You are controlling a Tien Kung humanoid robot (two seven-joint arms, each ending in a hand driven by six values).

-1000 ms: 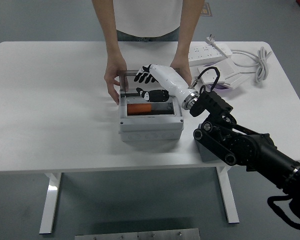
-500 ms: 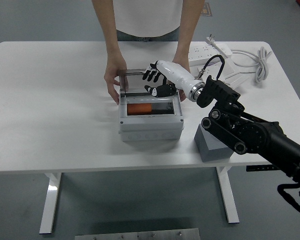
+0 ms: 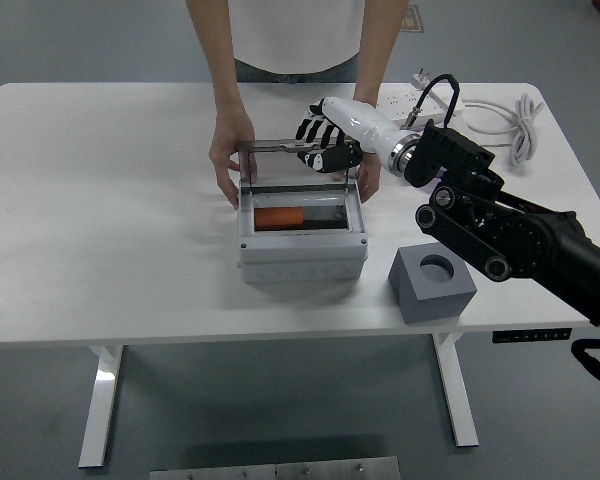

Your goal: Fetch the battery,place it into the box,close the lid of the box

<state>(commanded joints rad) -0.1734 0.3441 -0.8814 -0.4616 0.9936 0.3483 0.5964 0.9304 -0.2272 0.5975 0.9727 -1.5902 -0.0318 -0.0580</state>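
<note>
A grey box (image 3: 302, 252) sits mid-table with its clear lid (image 3: 280, 168) standing upright at the back. An orange battery (image 3: 278, 218) lies inside the box. My right hand (image 3: 322, 146), white with black fingers (image 3: 310, 130), is at the lid's top edge, with the fingers behind the edge and the thumb in front, pinching it. A person at the far side holds the box with one hand (image 3: 228, 160) on its left and the other hand (image 3: 368, 178) on its right. My left arm is out of sight.
A grey block with a round hole (image 3: 432, 284) stands right of the box. A white power strip (image 3: 425, 100) and a coiled white cable (image 3: 520, 125) lie at the back right.
My right hand shifted a little at the lid's top edge. The arm swung away, uncovering the grey block.
</note>
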